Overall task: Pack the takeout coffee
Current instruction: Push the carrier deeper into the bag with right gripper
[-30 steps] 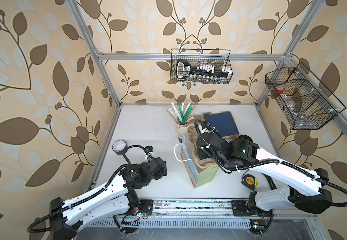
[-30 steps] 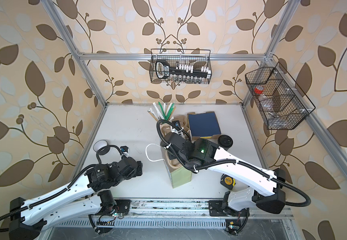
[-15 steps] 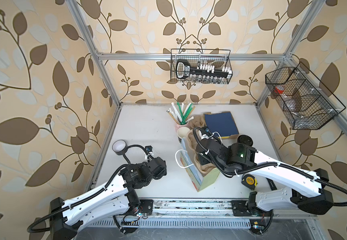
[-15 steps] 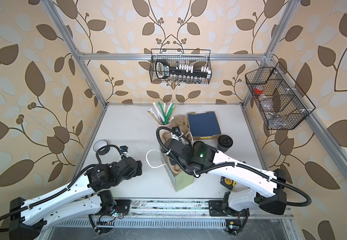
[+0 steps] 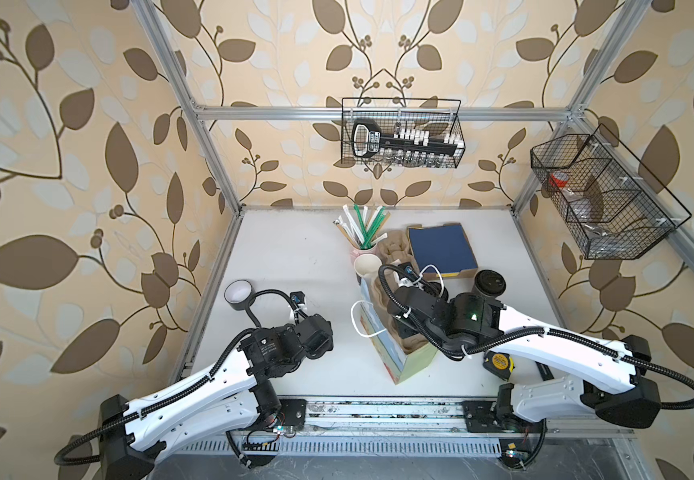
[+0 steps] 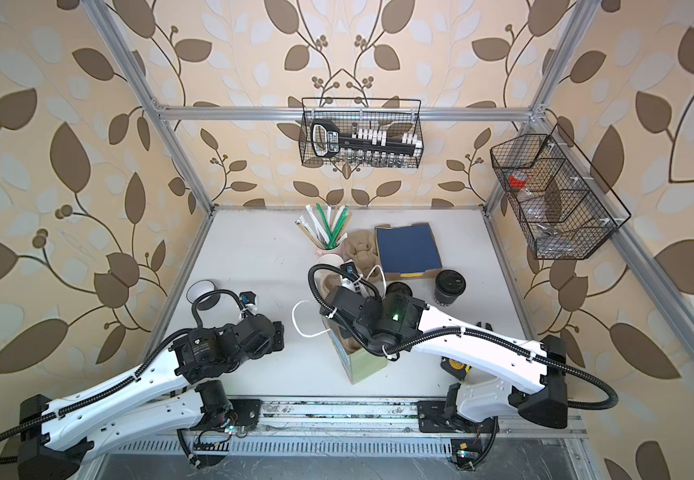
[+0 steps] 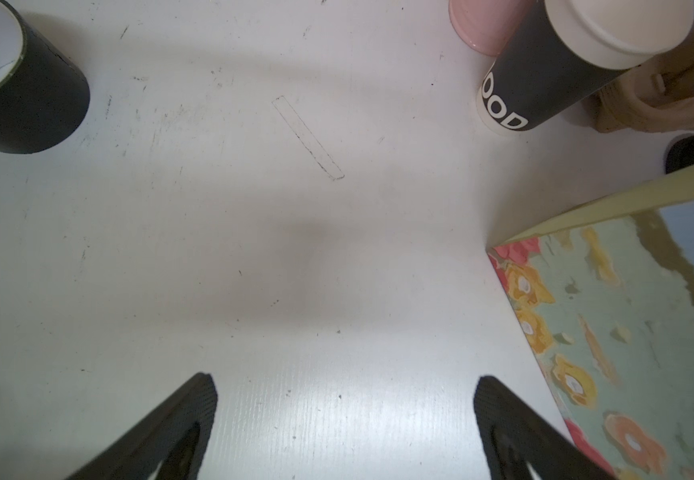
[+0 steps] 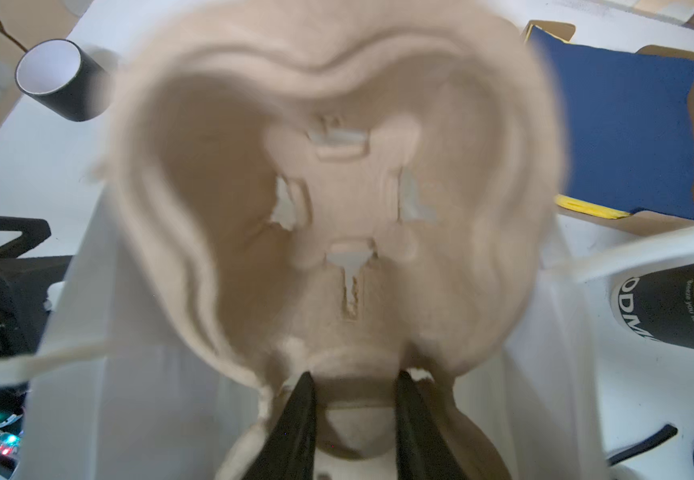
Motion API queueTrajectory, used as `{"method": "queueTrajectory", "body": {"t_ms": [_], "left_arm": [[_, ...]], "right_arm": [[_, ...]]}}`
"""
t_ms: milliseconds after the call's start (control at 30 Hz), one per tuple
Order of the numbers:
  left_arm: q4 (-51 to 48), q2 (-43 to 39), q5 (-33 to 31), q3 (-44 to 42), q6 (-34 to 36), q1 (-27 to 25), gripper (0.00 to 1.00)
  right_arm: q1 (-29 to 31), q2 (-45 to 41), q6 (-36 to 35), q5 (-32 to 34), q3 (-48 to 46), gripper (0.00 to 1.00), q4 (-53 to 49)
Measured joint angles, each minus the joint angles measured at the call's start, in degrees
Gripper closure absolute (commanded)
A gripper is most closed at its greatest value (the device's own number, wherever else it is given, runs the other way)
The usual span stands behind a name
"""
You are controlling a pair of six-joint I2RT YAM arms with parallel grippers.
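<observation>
Counter [image 5: 295, 257], white, carrying everything; floral bag [image 5: 413, 362], upright, with the pulp carrier [image 8: 337, 187] sunk deeper into its mouth than a second ago, judged nearly seated and ready for cups; takeout coffee [image 5: 366, 266], outside the bag beside the pink straw cup [image 5: 362, 250]; right hand [image 8: 354, 378], clamped on the carrier's narrow middle; left hand [image 7: 345, 380], spread wide, empty

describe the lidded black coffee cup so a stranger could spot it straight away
Start at the cardboard tray with the dark blue pad at the back of the white table. Just off its front right corner in both top views stands the lidded black cup, upright. Unlike the open cup by the pink straw cup, which shows a white inside, it wears a black lid.
</observation>
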Motion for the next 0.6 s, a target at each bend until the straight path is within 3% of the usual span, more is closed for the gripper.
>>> {"method": "queueTrajectory", "body": {"t_ms": [600], "left_arm": [[0.0,1.0,-0.2,0.0,0.0,0.0,0.01]], "right_arm": [[0.6,0.6,-0.2,-0.9,-0.2,0.71,-2.5]]}}
